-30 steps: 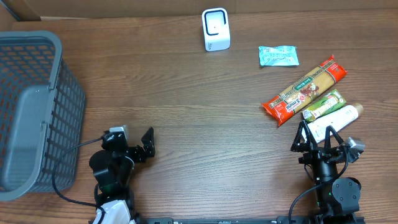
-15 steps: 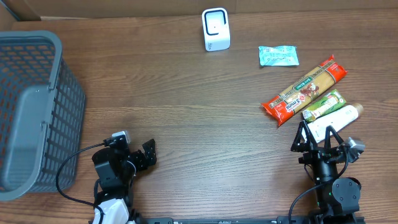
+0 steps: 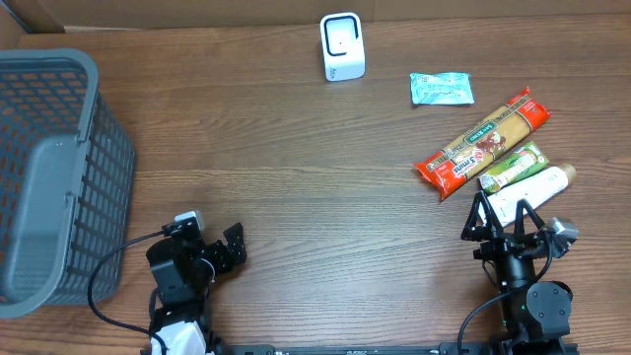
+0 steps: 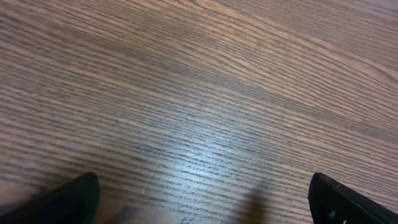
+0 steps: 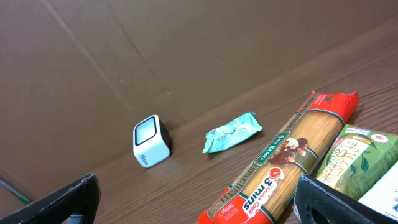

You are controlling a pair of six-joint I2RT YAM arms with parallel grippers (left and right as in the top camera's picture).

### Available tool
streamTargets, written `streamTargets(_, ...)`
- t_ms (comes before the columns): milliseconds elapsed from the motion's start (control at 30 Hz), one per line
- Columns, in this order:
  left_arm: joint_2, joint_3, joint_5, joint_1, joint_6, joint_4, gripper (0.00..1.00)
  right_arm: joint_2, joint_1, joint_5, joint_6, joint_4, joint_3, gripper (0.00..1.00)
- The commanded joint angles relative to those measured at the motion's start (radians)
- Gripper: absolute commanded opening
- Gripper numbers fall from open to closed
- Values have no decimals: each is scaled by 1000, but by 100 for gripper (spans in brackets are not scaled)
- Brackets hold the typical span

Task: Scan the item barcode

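A red and green spaghetti pack (image 3: pixel 483 144) lies at the right of the table, with a green packet (image 3: pixel 513 166) and a white tube (image 3: pixel 530 190) beside it and a teal packet (image 3: pixel 441 88) further back. The white scanner (image 3: pixel 342 46) stands at the back centre. My right gripper (image 3: pixel 503 215) is open just in front of the tube. Its wrist view shows the spaghetti pack (image 5: pixel 286 162), teal packet (image 5: pixel 232 132) and scanner (image 5: pixel 151 141) beyond the gripper (image 5: pixel 205 202). My left gripper (image 3: pixel 229 248) is open over bare wood, and nothing sits between its fingers (image 4: pixel 74 196).
A large grey mesh basket (image 3: pixel 49 177) fills the left edge of the table. A brown cardboard wall (image 5: pixel 186 50) runs along the back behind the scanner. The left wrist view shows only wood grain.
My left arm has drawn back a little toward the front edge, its gripper still open. The right arm and the items have not moved.
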Motion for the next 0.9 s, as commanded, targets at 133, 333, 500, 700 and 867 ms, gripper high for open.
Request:
streamTargets(133, -123, -43, -37, 5, -39, -31, 99, -12, -4, 6, 0, 5, -10, 100)
streamTargets(333, -288, -43, -37, 5, -39, -31, 100, -12, -4, 6, 0, 5, -10, 100)
streamTargets(500, -462, -43, -37, 4, -39, -31, 100, -12, -4, 6, -1, 5, -10, 100)
streamTargets(700, -629, -43, -37, 4, -39, -32, 99, -12, -4, 6, 0, 5, -10, 100)
streamTargets(867, -754, -43, -37, -11, -39, -32, 100, -12, -4, 6, 0, 5, -10, 100)
